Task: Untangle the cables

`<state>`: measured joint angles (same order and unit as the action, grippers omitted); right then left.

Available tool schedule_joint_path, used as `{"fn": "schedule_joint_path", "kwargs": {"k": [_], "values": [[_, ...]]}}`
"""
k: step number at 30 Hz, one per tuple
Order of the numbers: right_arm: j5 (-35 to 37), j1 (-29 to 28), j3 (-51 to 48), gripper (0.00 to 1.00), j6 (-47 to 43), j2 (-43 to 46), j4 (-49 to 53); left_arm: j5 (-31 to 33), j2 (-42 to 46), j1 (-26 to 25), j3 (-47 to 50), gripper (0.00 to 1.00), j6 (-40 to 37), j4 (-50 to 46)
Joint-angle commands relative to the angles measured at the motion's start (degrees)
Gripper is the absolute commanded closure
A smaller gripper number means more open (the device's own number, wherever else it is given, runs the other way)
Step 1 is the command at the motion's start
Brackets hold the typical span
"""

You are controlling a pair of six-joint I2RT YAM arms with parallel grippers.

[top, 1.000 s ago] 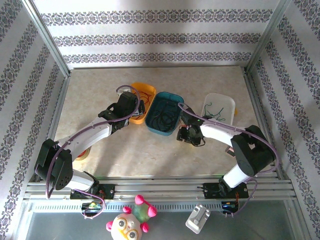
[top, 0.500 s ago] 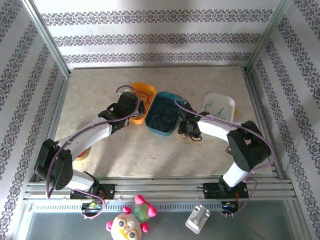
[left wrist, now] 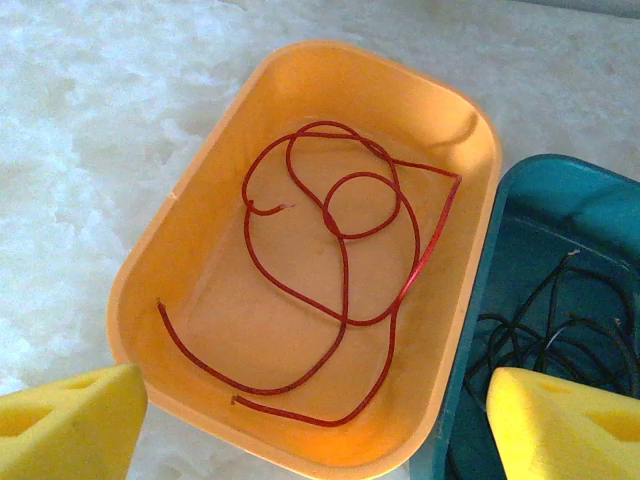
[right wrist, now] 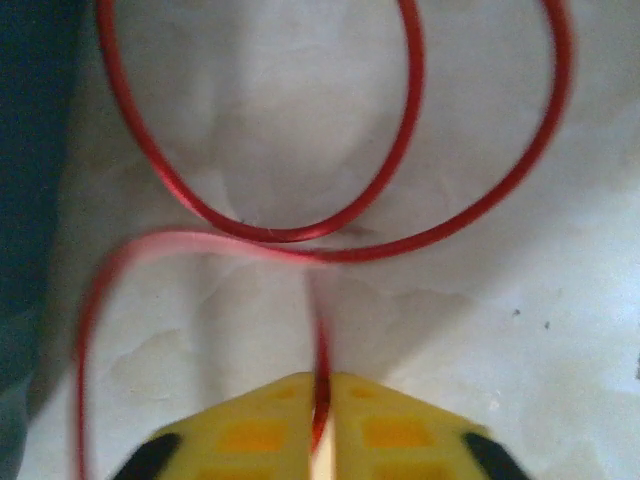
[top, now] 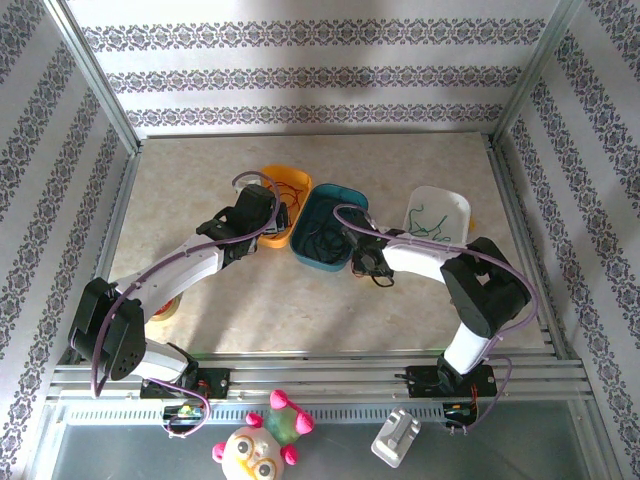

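Right wrist view tells the story: the right end effector (right wrist: 322, 400) is pinched fully shut on a red cable (right wrist: 270, 235), the strand running straight up out of the closed yellow pads into two loose loops lying on the table (right wrist: 480, 330), just beside the teal tray (right wrist: 30, 150). From the top view, that end effector sits low at the tray's near right corner. Over on the left, the left end effector (left wrist: 315, 425) hovers with its jaws spread wide and nothing in them, looking down at a slant on the orange tray (left wrist: 200, 200), where another red cable (left wrist: 345, 290) lies curled. Black cables (left wrist: 545, 330) sit bunched in the teal tray, green cables (top: 430, 222) in the white tray (top: 445, 200). So the step in hand looks like the pick of a stray red strand off the table. Next call, by my reading: lift it clear without snagging the teal rim, let the loops hang free, then carry it across toward the orange tray, perhaps with the open left side ready to receive it.
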<state>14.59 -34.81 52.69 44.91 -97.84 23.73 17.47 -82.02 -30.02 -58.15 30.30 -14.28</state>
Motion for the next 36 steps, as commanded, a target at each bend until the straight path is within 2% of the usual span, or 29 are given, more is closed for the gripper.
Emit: {"fn": "schedule_joint_path", "kwargs": {"k": [1,5,11,16,20,23,27,32,36], "values": [[3.8,0.1,-2.6,0.95,1.3,0.7,2.3,1.4,1.2,-0.3,-1.3,0.12,0.6,-2.6],[9.8,-0.2,-5.1,0.98,2.4,9.2,2.2,1.7,1.3,-0.3,-1.1,0.12,0.5,-2.5],[17.2,-2.1,-9.2,0.96,4.6,27.0,1.7,1.4,0.5,-0.2,-1.1,0.12,1.3,-1.6],[17.0,-3.6,-10.9,0.93,5.4,38.5,0.4,1.1,-0.3,-0.2,-0.9,0.12,2.5,-0.3],[10.0,-3.4,-10.4,0.91,-0.4,43.2,-6.8,1.0,-0.9,-0.3,-0.5,0.12,3.4,0.5],[2.2,-3.5,-7.7,0.9,-4.3,42.3,-10.7,1.3,-0.7,-0.2,-0.1,0.12,3.9,0.8],[-7.1,-3.6,-2.7,0.9,-7.7,36.8,-13.2,2.5,0.5,-0.2,1.4,0.12,4.1,0.9],[-16.9,-3.8,6.5,0.9,-9.8,25.3,-17.2,6.1,3.7,-0.1,4.3,0.11,4.1,-0.4],[-20.9,-4.2,16.5,0.9,-10.6,14.9,-17.1,7.8,6.7,0.7,6.4,0.11,4.2,-1.7]]}}
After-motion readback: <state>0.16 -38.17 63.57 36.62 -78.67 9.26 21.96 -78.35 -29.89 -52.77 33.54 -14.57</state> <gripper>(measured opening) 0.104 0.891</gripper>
